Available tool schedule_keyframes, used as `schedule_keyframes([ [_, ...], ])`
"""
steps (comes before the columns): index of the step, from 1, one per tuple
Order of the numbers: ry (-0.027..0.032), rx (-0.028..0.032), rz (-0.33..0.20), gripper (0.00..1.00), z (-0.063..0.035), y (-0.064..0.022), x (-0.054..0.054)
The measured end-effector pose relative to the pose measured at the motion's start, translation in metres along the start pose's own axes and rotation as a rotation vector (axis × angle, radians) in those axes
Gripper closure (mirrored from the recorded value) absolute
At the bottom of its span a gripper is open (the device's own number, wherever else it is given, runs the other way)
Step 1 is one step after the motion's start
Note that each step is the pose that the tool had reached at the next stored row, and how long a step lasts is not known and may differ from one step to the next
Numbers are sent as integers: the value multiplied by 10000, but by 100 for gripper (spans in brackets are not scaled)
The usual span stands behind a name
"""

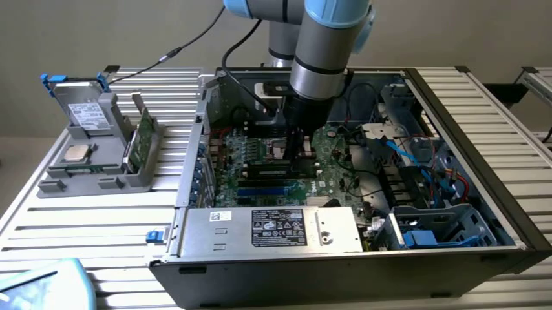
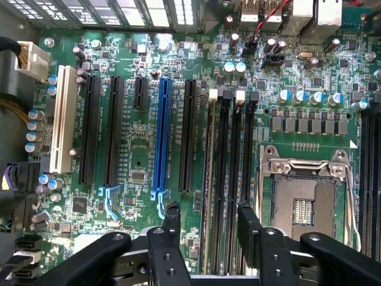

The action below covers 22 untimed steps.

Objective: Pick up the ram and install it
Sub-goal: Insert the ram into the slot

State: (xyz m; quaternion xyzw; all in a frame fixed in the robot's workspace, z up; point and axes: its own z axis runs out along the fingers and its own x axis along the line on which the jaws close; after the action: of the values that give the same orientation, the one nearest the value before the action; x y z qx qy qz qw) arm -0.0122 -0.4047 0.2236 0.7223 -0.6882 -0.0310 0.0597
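The claw (image 2: 209,213) is spread wide, holding nothing. The ram (image 2: 209,149) stands edge-up in the motherboard (image 2: 134,196), directly below and between the fingers (image 2: 172,221), its long axis running across their closing direction.

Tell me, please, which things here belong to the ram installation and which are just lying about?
Job: ram, edge-on in a slot of the motherboard; gripper, jaws open astride it.
Lying about: silver CPU chip, green card and hard drive in the grey holder; power supply.
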Motion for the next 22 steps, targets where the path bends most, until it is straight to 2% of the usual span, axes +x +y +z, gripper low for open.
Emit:
schedule_keyframes([
  [3,0,27,0,48,-67,74,-1],
  [9,4,152,6,48,-164,211,-4],
  [13,4,167,6,51,-163,215,-4],
  [15,5,166,6,63,-164,215,-4],
  [16,5,166,6,63,-164,215,-4],
  [18,5,166,6,75,-164,215,-4],
  [19,5,166,6,75,-164,215,-4],
  [21,4,166,6,87,-164,215,-4],
  [22,5,166,6,87,-164,215,-4],
])
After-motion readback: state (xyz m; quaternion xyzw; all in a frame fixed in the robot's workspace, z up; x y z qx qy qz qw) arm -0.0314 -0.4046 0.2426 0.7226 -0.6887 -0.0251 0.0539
